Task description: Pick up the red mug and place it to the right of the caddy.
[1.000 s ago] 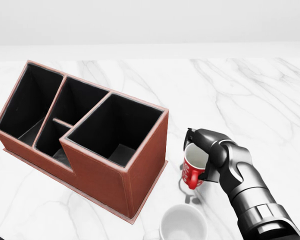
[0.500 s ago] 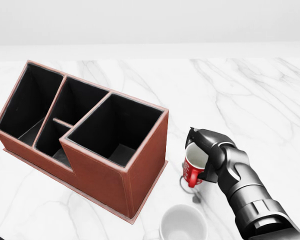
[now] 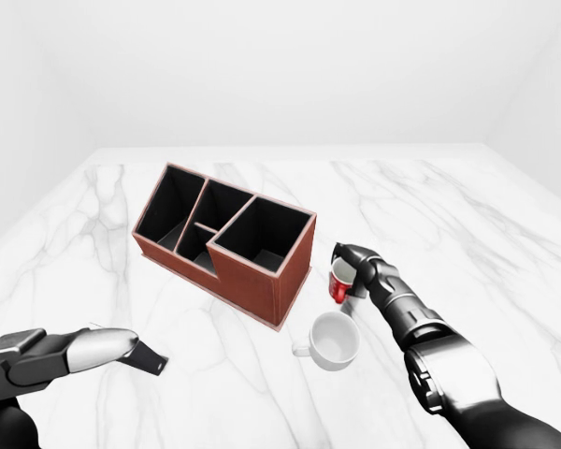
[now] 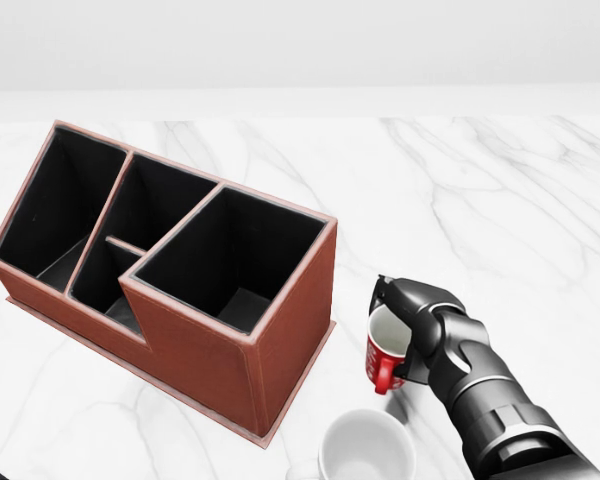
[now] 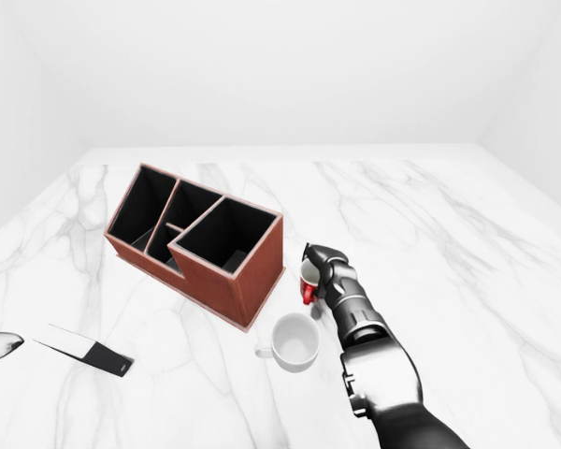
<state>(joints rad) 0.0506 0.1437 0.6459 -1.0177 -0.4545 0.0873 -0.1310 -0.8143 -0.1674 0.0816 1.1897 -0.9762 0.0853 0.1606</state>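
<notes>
— Holding the red mug (image 4: 384, 356) in our right hand (image 4: 420, 325), fingers wrapped round its rim and side, low right of centre in the head view.

— We see it just right of the caddy (image 4: 170, 270), above a white mug (image 4: 365, 447). Our left hand (image 3: 51, 354), lower left, shows fingers extended, holding nothing.

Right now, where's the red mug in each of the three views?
Head view: red mug right of center, low, in the right hand.
Left-eye view: right of center, at mid-height.
Right-eye view: just right of center.
Shared landmark: the caddy stands at its left in every view.
</notes>
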